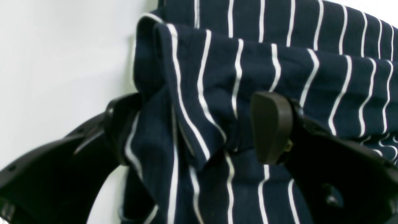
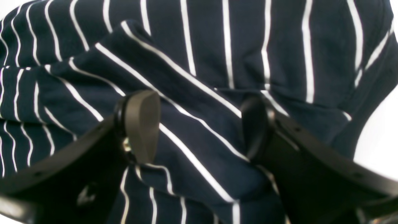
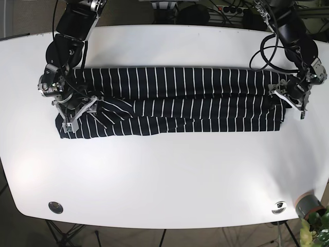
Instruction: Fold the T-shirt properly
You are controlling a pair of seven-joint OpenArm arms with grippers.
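1. Lengthwise folding apparently done: T-shirt (image 3: 175, 100) lying as a long, narrow navy-and-white striped band across the upper part of the white tabletop (image 3: 164, 175), layered along its length.
2. Still left, by the look of it: bringing the two short ends together to shorten the band into a compact packet, plus tidying the rumpled corner at the base view's left end.
3. Left end effector (image 1: 199, 127) at the band's end on the base view's right; fingers well apart in the wrist view, with a fold of striped cloth running between them and draped against the inner finger. Partly open around the fabric, not visibly pinching it; firm hold cannot be confirmed.
4. Right end effector (image 2: 199, 124) at the opposite end, over the bunched corner; fingers likewise spread, a raised diagonal ridge of cloth lying between the pads. Straddling the fabric, no clamping visible.
5. Both ends of the shirt therefore sitting inside open fingers, each seemingly placed for a grasp ahead of the crosswise fold.
6. Risk, as a judgement: loose layers at the rumpled corner slipping apart if only the top ply gets caught.
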